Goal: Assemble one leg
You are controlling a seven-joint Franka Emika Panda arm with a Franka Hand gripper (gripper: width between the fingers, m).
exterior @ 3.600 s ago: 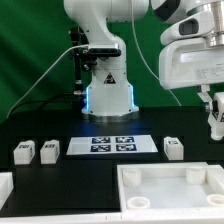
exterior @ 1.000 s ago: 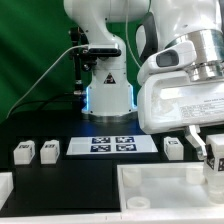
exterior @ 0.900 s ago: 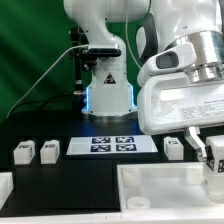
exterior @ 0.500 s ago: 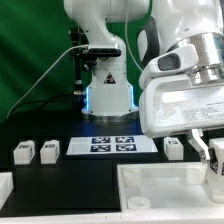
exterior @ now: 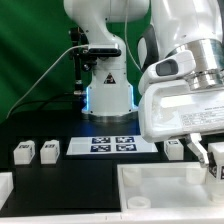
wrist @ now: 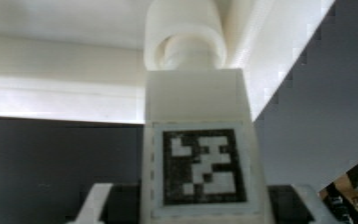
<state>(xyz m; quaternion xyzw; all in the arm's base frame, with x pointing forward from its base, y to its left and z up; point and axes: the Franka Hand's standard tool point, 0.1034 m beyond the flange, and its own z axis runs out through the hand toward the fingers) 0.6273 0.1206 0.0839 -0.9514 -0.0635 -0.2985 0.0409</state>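
The thin flat white marker board point(exterior: 112, 145) lay on the black surface point(exterior: 40, 130), in front of the white robot base point(exterior: 108, 92). To the exterior view's left of it stood a small white plastic tagged block point(exterior: 23, 152), with a second such block point(exterior: 48, 151) just beside it, between it and the marker board. A third such block point(exterior: 173, 147) sat just to the board's right, partly behind the arm. Nearer the camera, on the right, lay the large white square plastic tray with a raised rim point(exterior: 150, 171). The gripper point(exterior: 212, 160) hung over the tray's near right corner, its fingers point(wrist: 101, 205) on either side of the fourth block, the leg point(wrist: 201, 130).
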